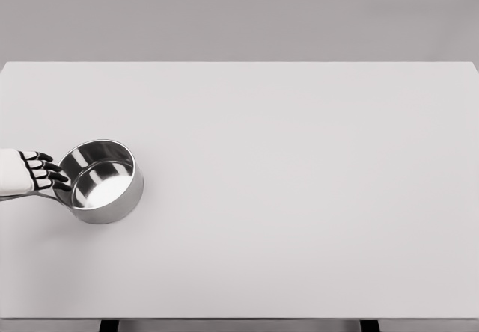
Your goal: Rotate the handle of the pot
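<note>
A shiny steel pot (101, 181) stands on the white table (299, 167) near its left side, empty and upright. Its thin handle (46, 196) points left and shows only as a grey sliver below my left hand. That left hand (54, 175) comes in from the left edge and lies over the handle. Its dark fingers (49, 166) reach out, slightly bent, to the pot's left wall and rim, and I see them wrapped around nothing. My right arm is out of the picture.
The table's front edge runs along the bottom of the view, with two dark legs (109, 325) showing under it. A plain grey wall lies behind the far edge.
</note>
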### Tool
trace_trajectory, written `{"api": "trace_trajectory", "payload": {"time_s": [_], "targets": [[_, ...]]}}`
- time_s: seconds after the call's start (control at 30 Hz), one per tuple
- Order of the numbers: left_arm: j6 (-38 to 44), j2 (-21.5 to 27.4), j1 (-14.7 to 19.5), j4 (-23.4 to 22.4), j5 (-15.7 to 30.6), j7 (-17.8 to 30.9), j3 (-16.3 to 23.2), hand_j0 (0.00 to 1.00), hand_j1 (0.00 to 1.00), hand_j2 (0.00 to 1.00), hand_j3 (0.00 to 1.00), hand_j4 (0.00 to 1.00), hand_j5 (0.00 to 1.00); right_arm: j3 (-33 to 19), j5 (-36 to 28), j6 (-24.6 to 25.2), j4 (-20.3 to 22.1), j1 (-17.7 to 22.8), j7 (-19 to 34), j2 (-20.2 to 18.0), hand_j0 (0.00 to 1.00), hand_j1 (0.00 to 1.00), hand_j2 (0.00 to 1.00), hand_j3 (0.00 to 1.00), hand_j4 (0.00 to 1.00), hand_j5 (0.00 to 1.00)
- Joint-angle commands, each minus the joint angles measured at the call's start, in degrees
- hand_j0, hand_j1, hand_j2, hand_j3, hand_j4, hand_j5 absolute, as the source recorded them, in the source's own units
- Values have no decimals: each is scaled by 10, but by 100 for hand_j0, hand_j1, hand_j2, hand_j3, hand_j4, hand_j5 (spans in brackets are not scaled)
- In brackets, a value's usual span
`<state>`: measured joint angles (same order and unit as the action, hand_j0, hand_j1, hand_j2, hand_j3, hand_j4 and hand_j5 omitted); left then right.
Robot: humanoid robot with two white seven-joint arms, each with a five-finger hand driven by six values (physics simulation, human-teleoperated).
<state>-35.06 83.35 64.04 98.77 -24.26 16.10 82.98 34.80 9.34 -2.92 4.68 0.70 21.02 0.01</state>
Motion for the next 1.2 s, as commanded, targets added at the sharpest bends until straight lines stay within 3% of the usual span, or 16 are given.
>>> {"api": "trace_trajectory", "payload": {"time_s": [0.0,0.9,1.17], "targets": [[1,-3,0,-1,-3,0,-2,100,100,100,100,100,100,0,0,0,1,0,1,0,100,100,100,100,100,100],[1,-35,16,-5,-65,-4,-25,100,100,100,100,100,100,0,0,-1,0,0,0,0,100,100,100,100,100,100],[1,-29,45,-5,-54,-5,-37,100,100,100,100,100,100,0,0,-1,1,0,1,0,100,100,100,100,100,100]]}}
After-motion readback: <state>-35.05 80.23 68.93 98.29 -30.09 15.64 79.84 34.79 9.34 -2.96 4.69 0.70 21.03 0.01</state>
